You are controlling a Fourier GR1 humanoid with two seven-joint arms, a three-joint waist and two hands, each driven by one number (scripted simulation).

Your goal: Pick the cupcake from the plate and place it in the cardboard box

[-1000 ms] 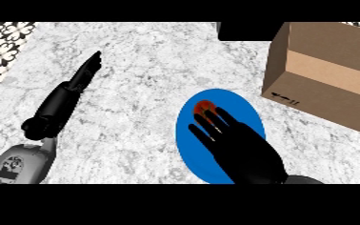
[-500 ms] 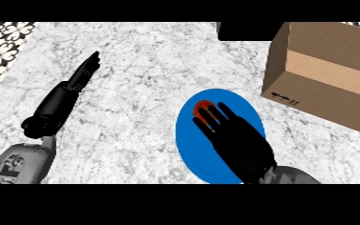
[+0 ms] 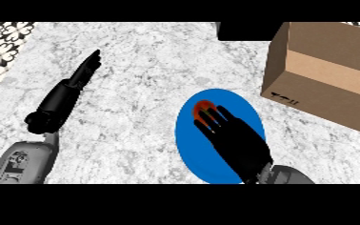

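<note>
A blue plate (image 3: 191,143) lies on the marble counter right of centre. On its far end sits the cupcake (image 3: 202,107), orange-red, mostly covered by my right hand (image 3: 235,136). That hand stretches over the plate with its fingers laid out straight on top of the cupcake, not curled round it. The cardboard box (image 3: 316,71) stands at the right, beyond the plate, its brown side facing me. My left hand (image 3: 85,69) rests over the counter at the left, fingers straight and pointing away.
A dark object (image 3: 246,30) sits at the back beside the box's left edge. A patterned strip (image 3: 13,38) runs along the counter's far left. Bare marble (image 3: 141,86) lies between the two arms.
My right hand has slid a little forward over the plate, covering more of the cupcake. The left arm has stayed put.
</note>
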